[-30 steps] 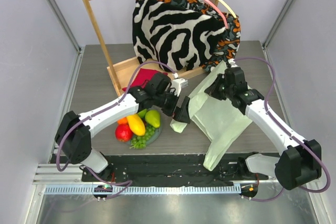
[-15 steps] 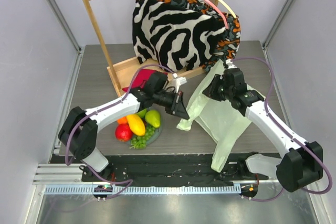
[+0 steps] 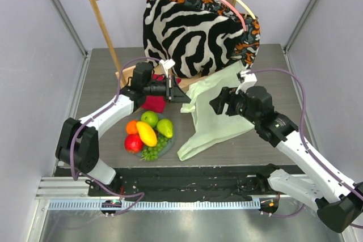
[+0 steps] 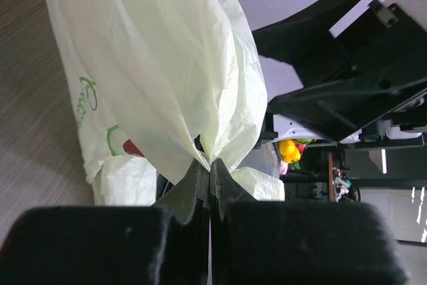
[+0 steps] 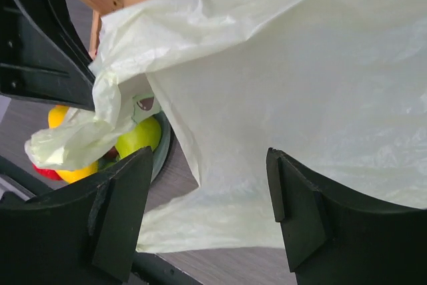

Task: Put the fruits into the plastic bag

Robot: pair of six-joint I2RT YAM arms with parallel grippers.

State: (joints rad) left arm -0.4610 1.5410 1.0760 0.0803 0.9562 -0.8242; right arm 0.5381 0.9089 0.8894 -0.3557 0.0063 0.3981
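The pale-green plastic bag (image 3: 211, 116) lies spread over the table's middle, its upper-left corner lifted. My left gripper (image 3: 184, 96) is shut on that bunched corner; in the left wrist view the film (image 4: 167, 65) fans out from the pinched left gripper (image 4: 211, 165). My right gripper (image 3: 218, 105) hovers open just over the bag's upper part, holding nothing. In the right wrist view the bag (image 5: 300, 85) stretches beyond the open right gripper (image 5: 208, 165). The fruits (image 3: 148, 134) sit piled on a round plate (image 3: 169, 145) left of the bag; a green fruit (image 5: 137, 137) peeks from under the bag's edge.
A wooden rack (image 3: 108, 32) stands at the back with a zebra-striped fabric (image 3: 187, 32) hung on it. A red cloth (image 3: 154, 102) lies under my left wrist. A black strip (image 3: 187, 177) runs along the near table edge.
The left gripper moved back and slightly to the left, then shut on the bag's corner. The right gripper opened, released the bag and swung toward the table's middle. The bag dropped flatter.
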